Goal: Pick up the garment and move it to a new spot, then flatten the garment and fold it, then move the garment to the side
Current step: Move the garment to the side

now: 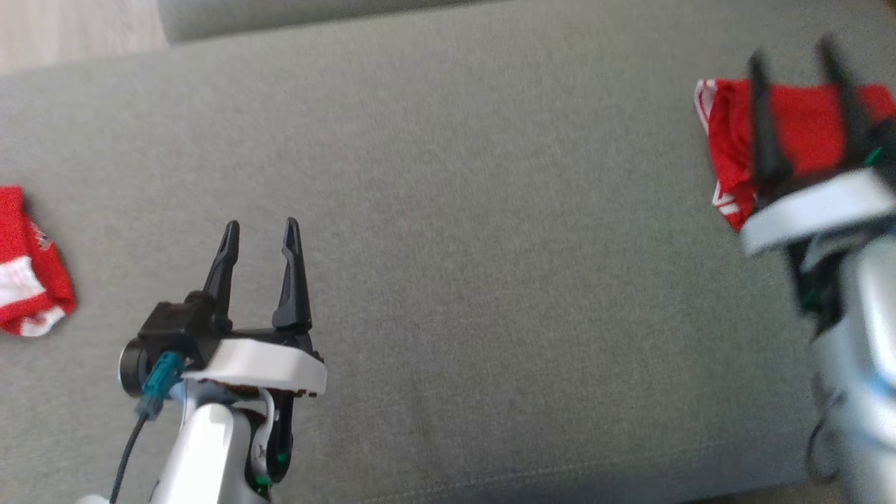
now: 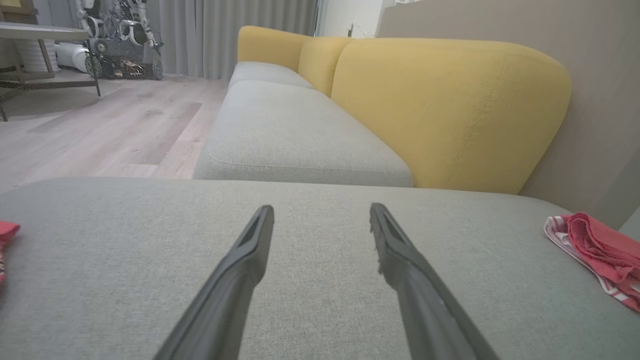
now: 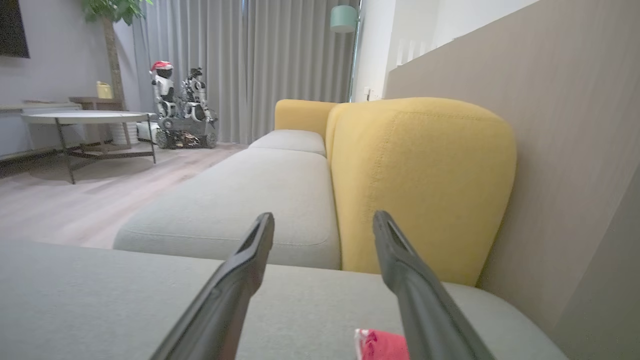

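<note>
The two long dark fingers of the right gripper point(image 1: 791, 54) are being held wide apart with nothing between them, and they are being shown blurred over the red garment point(image 1: 805, 119); whether they are touching the cloth cannot be told. The left gripper point(image 1: 260, 227) is likewise being held open and empty, low over bare cushion at the near left, well apart from any cloth. The red garment is being shown lying at the far right of the grey cushion point(image 1: 490, 245), folded into a compact, slightly rumpled bundle with a white striped edge along its left side. A second red and white cloth point(image 1: 28, 266) is being shown bunched at the far left edge. The task is being judged as nearly finished, with the garment folded and set aside. The main risk is being judged to lie in the retreat of the right arm: if the fingers are being drawn back too low, a tip could be caught in the soft top layer and the fold pulled open or dragged toward the cushion's end. The cushion is being seen as a broad, flat, finely woven grey surface, yielding rather than slick. Beyond it, a rounded yellow backrest point(image 2: 450, 110) in coarse fabric and a pale wooden floor point(image 2: 100, 125) are being shown.
</note>
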